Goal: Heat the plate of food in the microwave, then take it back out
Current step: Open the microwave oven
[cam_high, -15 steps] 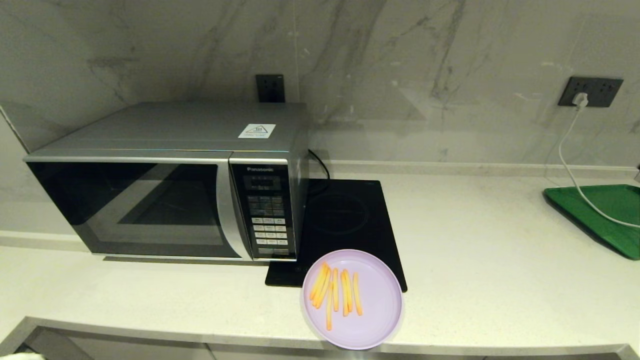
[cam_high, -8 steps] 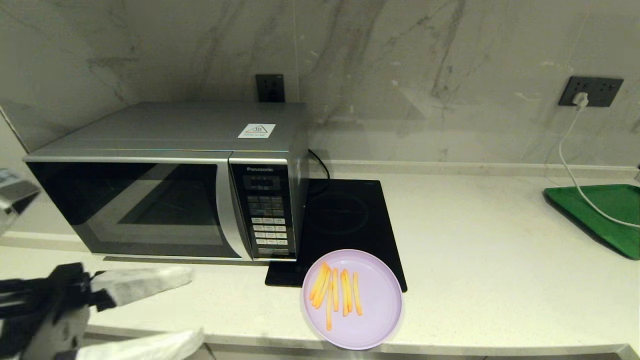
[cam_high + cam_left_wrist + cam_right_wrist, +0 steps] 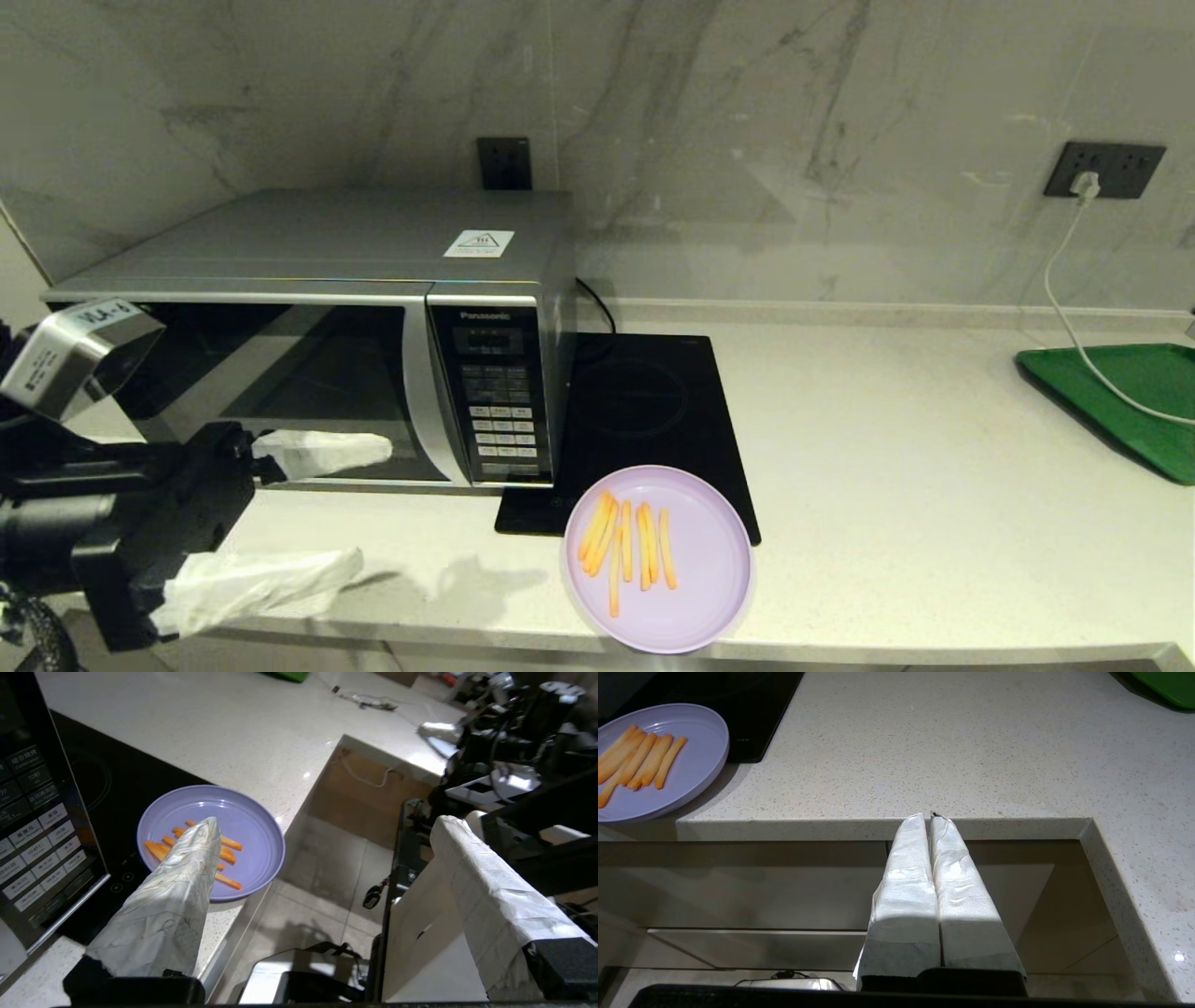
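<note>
- Left gripper (image 3: 313, 509) hovers over the front of the white countertop (image 3: 915, 485), its two wrapped fingers (image 3: 322, 453) spread wide with nothing between them.
- Directly beyond its upper finger stands the Panasonic microwave (image 3: 308, 336), dark glass door closed; that fingertip sits just before the door's lower edge.
- To this gripper's right, well apart, the lilac plate of fries (image 3: 658, 558) rests at the counter edge, overlapping the black induction cooktop (image 3: 644, 411).
- Right gripper (image 3: 930, 817) is parked below the counter's front edge, fingers pressed together, empty, with the plate off to its left.
</note>
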